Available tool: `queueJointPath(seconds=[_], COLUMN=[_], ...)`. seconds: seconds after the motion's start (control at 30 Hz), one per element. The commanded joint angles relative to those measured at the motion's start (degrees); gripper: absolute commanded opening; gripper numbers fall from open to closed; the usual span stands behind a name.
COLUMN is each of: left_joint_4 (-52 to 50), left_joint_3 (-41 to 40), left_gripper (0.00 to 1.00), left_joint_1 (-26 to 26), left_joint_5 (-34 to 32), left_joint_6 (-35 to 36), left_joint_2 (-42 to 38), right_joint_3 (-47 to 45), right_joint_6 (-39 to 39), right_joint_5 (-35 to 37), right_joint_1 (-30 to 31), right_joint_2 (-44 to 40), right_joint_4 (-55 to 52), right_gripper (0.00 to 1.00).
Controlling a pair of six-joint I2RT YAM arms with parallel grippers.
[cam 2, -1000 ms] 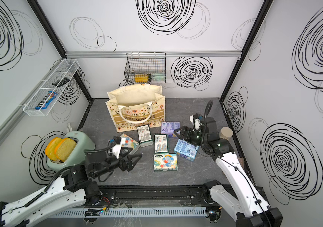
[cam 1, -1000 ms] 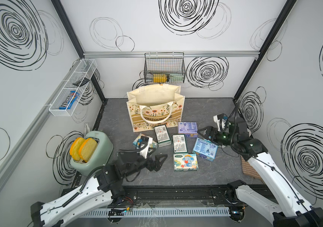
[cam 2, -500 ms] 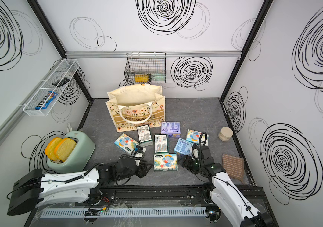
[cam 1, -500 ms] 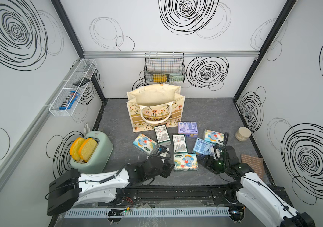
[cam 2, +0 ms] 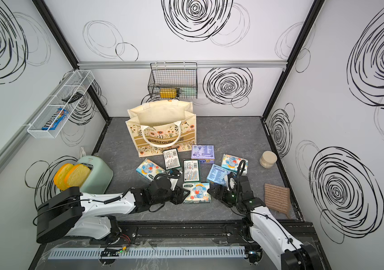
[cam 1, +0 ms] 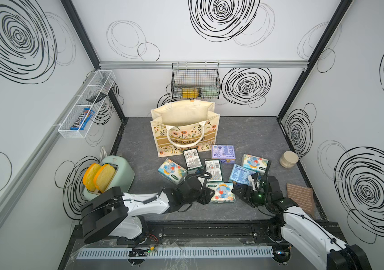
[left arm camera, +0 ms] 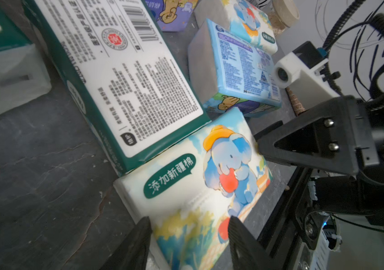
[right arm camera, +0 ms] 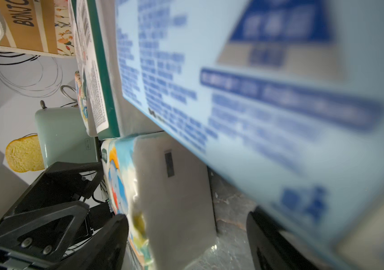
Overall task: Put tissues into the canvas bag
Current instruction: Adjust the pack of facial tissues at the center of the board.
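The canvas bag [cam 1: 184, 131] stands open at the back centre, floral side facing me. Several tissue packs lie in front of it: two dark green [cam 1: 192, 159], one purple [cam 1: 223, 153], one light blue [cam 1: 242, 174], and elephant-print ones [cam 1: 171, 169]. At the front, my left gripper [cam 1: 208, 195] is part open around the left end of an elephant pack [cam 1: 221, 192]; in the left wrist view its fingers [left arm camera: 237, 238] are on both sides of that pack [left arm camera: 186, 187]. My right gripper [cam 1: 236, 190] is open at the pack's right end, with a gap beside one finger [right arm camera: 263, 236].
A green toaster [cam 1: 113, 173] with bread slices sits at the left. At the right are a beige jar [cam 1: 288, 159] and a brown mat [cam 1: 299, 198]. A black wire basket [cam 1: 195, 81] hangs on the back wall and a white wire shelf [cam 1: 85, 105] on the left wall.
Both arms have come down to the front elephant pack. The left gripper has narrowed around its left end; the right gripper moved from the back right to its right end and widened.
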Motion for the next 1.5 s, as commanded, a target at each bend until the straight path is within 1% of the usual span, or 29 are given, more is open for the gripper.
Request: queueJointPath(seconds=[0.0, 0.1, 0.27, 0.47, 0.73, 0.83, 0.97, 1.07, 1.17, 1.3, 1.37, 1.47], left_joint_4=[4.06, 4.63, 6.25, 7.56, 9.91, 11.04, 12.64, 12.88, 13.13, 14.55, 17.91, 17.49], left_joint_3=[-0.7, -2.43, -5.15, -6.55, -7.83, -8.23, -9.04, -9.14, -9.22, -9.43, -9.83, -9.1], left_gripper=[0.56, 0.55, 0.53, 0.53, 0.53, 0.53, 0.53, 0.53, 0.54, 0.55, 0.54, 0.54], left_joint_1=[1.62, 2.74, 3.98, 4.06, 4.13, 4.1, 4.1, 3.94, 3.93, 3.71, 3.17, 1.91], left_joint_5=[1.8, 1.85, 2.21, 2.04, 2.99, 3.76, 4.22, 4.73, 5.06, 6.66, 7.06, 6.4], left_joint_6=[0.06, 0.2, 0.19, 0.28, -0.24, -0.76, -1.61, -1.83, -2.09, -3.72, -5.16, -6.13], left_joint_2=[2.19, 3.71, 4.81, 6.52, 8.44, 9.24, 9.57, 9.23, 8.87, 8.67, 8.02, 6.66], right_joint_3=[-1.7, -1.62, -2.59, -2.66, -4.2, -4.42, -2.71, -0.82, 0.51, 0.32, 0.53, 1.36], right_joint_6=[1.05, 1.27, 1.18, -1.62, 1.54, 3.53, 4.5, 6.89, 8.79, 10.82, 11.13, 11.5], right_joint_5=[-3.87, -7.35, -15.41, -18.74, -23.82, -25.84, -25.47, -26.06, -25.6, -24.55, -24.36, -24.23], right_joint_1=[-0.59, -0.7, -0.7, -0.7, -0.22, -0.08, -0.13, 0.11, 0.42, 0.74, 0.95, 1.44], right_joint_2=[4.55, 8.08, 14.19, 21.33, 25.03, 23.24, 13.54, 6.58, 2.28, 0.35, 0.43, 0.67], right_joint_4=[4.1, 6.49, 12.4, 15.3, 25.37, 27.53, 22.18, 19.37, 17.5, 18.09, 18.18, 18.18], right_gripper=[0.85, 0.86, 0.87, 0.87, 0.85, 0.83, 0.82, 0.81, 0.81, 0.8, 0.8, 0.8])
